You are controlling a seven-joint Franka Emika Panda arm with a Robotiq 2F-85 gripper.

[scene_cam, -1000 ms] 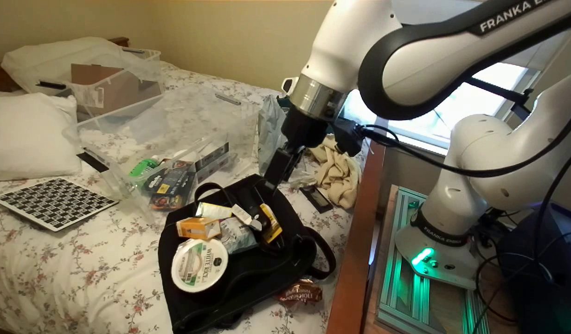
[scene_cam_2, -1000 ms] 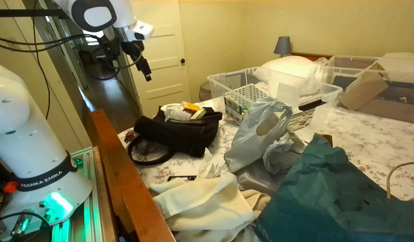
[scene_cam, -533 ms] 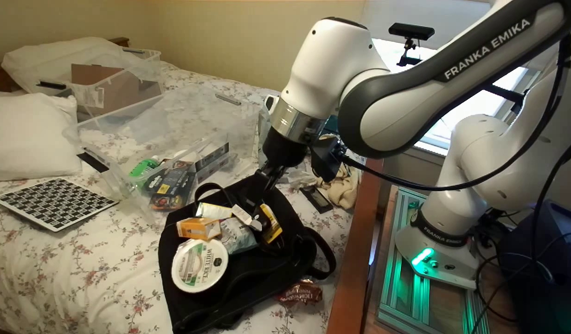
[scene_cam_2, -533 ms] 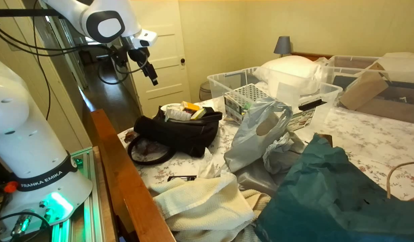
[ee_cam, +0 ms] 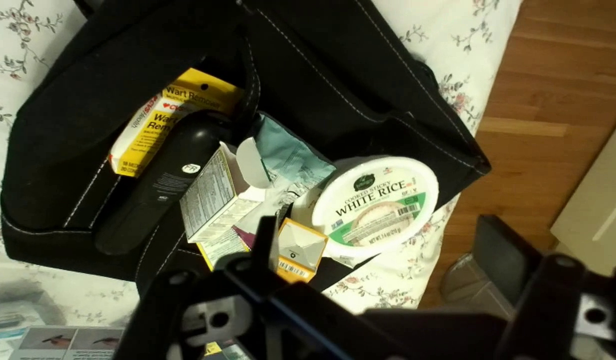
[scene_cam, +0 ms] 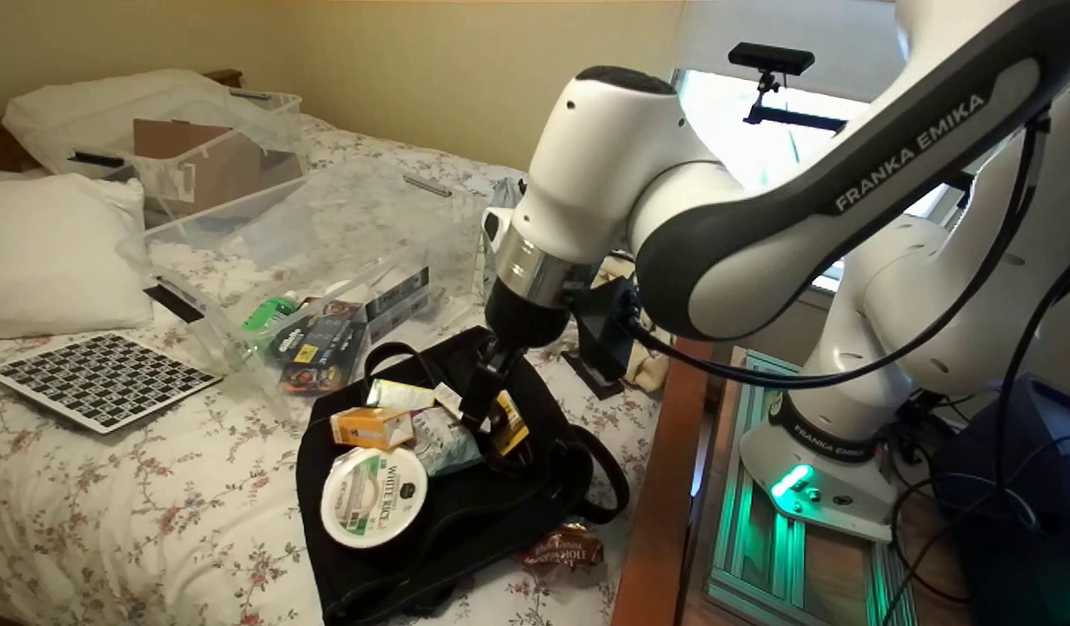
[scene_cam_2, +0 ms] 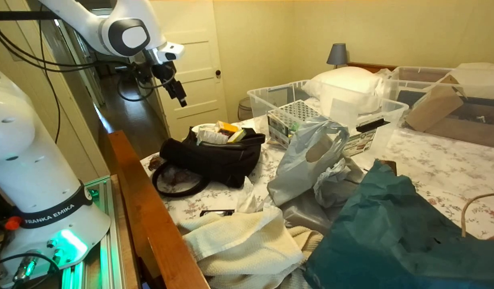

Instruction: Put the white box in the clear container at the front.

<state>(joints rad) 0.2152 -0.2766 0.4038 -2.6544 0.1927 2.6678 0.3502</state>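
black two-fingered end effector [ee_cam: 379,222] hangs above black fabric bag [ee_cam: 313,70], fingers spread well apart. small white cardboard box [ee_cam: 211,200], flap folded out, sits in the bag between black oblong object [ee_cam: 152,192] and teal pouch [ee_cam: 287,150]. clear plastic container [scene_cam_2: 259,105] near the bag in both exterior views.

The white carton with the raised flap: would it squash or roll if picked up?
The white carton is probably light and easily crushed, since its flap looks like thin card. Its flat sides should resist rolling. That end looks open, so anything inside might slide out.
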